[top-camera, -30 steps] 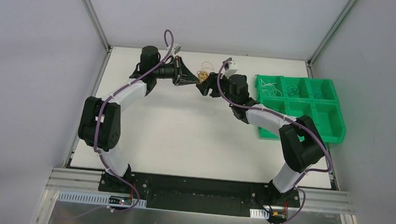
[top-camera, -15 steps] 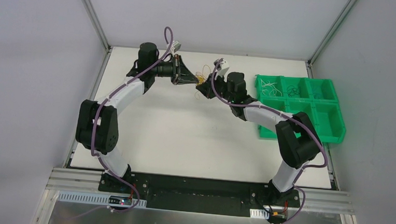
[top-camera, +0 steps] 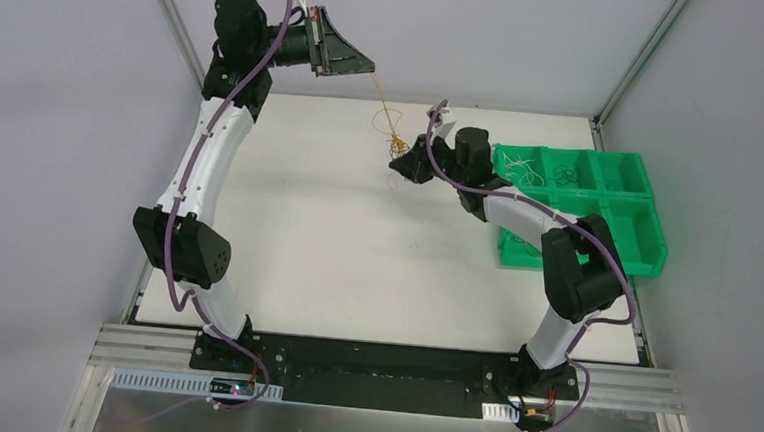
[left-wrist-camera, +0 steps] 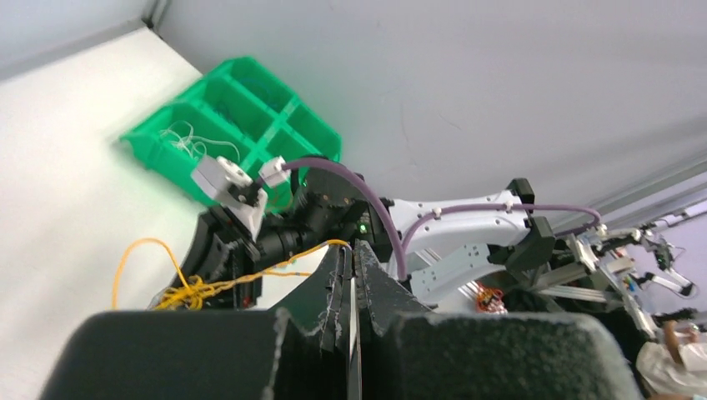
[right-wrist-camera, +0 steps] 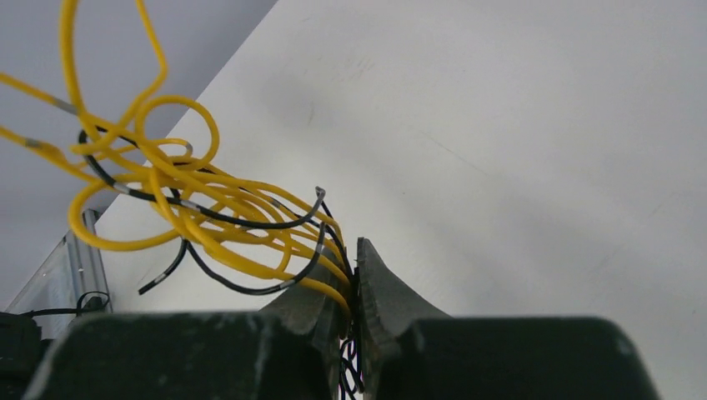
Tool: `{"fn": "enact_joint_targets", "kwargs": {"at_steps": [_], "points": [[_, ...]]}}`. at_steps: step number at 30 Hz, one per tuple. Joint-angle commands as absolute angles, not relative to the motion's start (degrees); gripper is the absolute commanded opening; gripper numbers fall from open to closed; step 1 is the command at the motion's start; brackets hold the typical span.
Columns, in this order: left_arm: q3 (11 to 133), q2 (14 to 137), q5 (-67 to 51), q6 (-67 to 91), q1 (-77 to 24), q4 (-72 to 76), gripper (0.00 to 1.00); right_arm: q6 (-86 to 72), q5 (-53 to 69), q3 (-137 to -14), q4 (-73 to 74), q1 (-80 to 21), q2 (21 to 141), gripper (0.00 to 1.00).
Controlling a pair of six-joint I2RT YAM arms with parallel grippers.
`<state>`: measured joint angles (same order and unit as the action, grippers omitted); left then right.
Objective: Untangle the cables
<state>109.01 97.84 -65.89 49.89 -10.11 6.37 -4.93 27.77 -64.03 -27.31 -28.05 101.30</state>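
Observation:
A tangle of yellow and black cables (top-camera: 394, 137) hangs stretched between my two grippers above the far middle of the table. High at the back, my left gripper (top-camera: 372, 69) is shut on one yellow cable (left-wrist-camera: 309, 250) that runs taut down to the knot (left-wrist-camera: 193, 292). Below it, my right gripper (top-camera: 395, 163) is shut on the lower part of the bundle. In the right wrist view, yellow and black strands (right-wrist-camera: 192, 208) fan out from between the closed fingers (right-wrist-camera: 377, 287). The left wrist view shows the yellow strand leaving the closed tips (left-wrist-camera: 352, 247).
A green compartment bin (top-camera: 585, 192) stands at the right of the table. It holds white cables (top-camera: 519, 169) and dark cables (top-camera: 564, 174) in separate sections. The enclosure's back wall and corner posts (top-camera: 177, 28) rise close behind my raised left arm.
My left arm rose up and back with the yellow cable, pulling it taut. My right gripper closed on the bundle and stayed nearly in place.

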Motion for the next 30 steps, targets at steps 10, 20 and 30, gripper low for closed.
{"fn": "enact_joint_targets", "kwargs": {"at_steps": [10,20,30], "points": [[130.10,95.62,-58.44,52.84,-5.89,21.75,0.00,-0.47,29.12,-61.37,7.40,-26.23,106.46,0.03],[132.25,93.87,-50.66,52.97,1.55,22.48,0.00,1.30,29.83,-61.51,12.55,-25.10,107.17,0.01],[136.43,95.05,-46.28,48.35,5.39,20.62,0.00,2.10,30.12,-62.16,13.56,-25.76,107.58,0.10]]}}
